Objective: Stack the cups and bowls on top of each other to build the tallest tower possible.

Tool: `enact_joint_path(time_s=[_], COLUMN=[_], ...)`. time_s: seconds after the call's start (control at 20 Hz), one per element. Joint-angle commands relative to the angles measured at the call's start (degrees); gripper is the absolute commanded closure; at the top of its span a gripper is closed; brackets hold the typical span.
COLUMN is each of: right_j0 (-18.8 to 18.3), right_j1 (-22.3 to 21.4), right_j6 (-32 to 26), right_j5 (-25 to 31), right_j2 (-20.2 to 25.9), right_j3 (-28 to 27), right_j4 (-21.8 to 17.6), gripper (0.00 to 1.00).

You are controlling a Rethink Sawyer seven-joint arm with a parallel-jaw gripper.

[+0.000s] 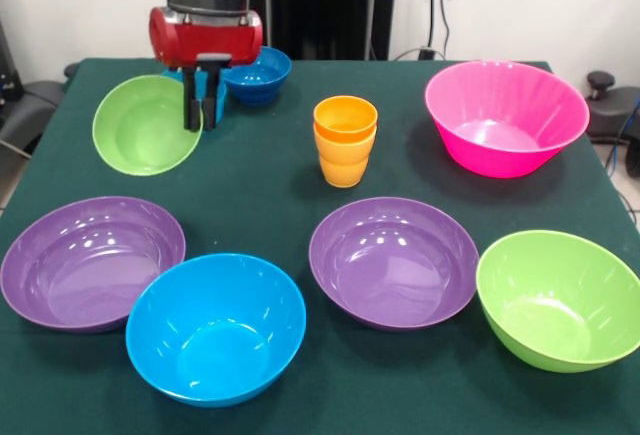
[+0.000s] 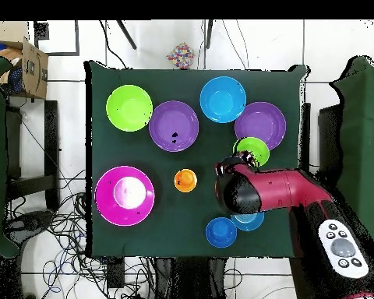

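My gripper hangs at the far left of the table, its fingers close together over the right rim of the small green bowl. That bowl is tilted with its inside facing the front camera. In the overhead view the gripper is at the edge of the same bowl. The light blue bowl stands just behind the gripper, mostly hidden. The dark blue bowl is next to it. The two nested orange cups stand upright mid-table, also seen from overhead.
The large pink bowl is at the far right. Two purple bowls, a large blue bowl and a large green bowl line the near side. All stand open side up.
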Motion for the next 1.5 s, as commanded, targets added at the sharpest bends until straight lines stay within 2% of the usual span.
enact_joint_path(time_s=[0.05, 0.45, 0.7, 1.15, 1.5], right_j0=[0.5, -1.6, -2.5, -3.7, -3.3], right_j1=[-3.3, -9.7, -12.6, -14.7, -15.2], right_j6=[-2.6, -2.7, -3.0, 0.0, 3.3], right_j5=[8.6, 10.0, 10.6, 6.2, 2.2], right_j2=[6.2, 11.2, 13.0, 15.6, 16.1], right_j3=[4.0, 9.4, 11.0, 15.6, 18.3], right_j4=[3.1, 9.0, 11.4, 12.9, 12.5], gripper=[1.0, 1.0, 1.0, 1.0, 1.0])
